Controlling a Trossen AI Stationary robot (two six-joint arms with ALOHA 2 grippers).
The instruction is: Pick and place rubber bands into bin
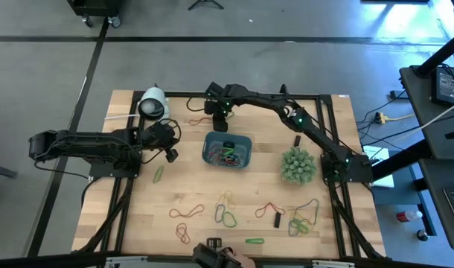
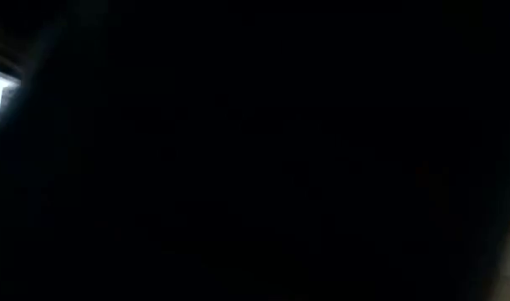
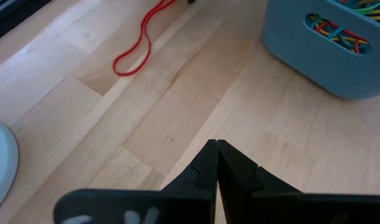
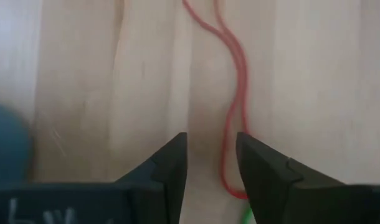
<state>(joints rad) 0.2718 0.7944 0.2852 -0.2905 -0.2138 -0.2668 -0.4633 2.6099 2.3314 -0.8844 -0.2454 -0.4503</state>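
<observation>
Right gripper (image 4: 210,163) sits low over the worktop (image 1: 175,186), just above the bin's (image 1: 245,141) top-left corner in the high view. Fingers (image 4: 168,165) are parted a moderate gap and hold nothing. A red rubber band (image 4: 235,93) runs up between them on the wood, its near end curling under one fingertip. Looks like they're lined up to straddle that strand for a pinch.

Left gripper (image 3: 215,165) hovers left of the bin, fingers closed tip to tip on nothing. Parked clear of the right arm's path, I'd guess.

Bin is upper-centre of the high view. Blue-teal, shallow, rounded corners, with a slot handle in its side wall visible in the left wrist view. It already holds a tangle of rubber bands (image 1: 227,155): red, green, yellow, blue.

The rest of the loose bands (image 1: 186,213) are scattered across the lower half of the frame: red, orange, green, yellow thin loops lying flat, some overlapping in a clump (image 1: 305,219) at lower right. One green band (image 1: 158,174) lies just below the left gripper. Thin and floppy, so the pinch has to be right at surface level.

Low view is dark; nothing usable.
</observation>
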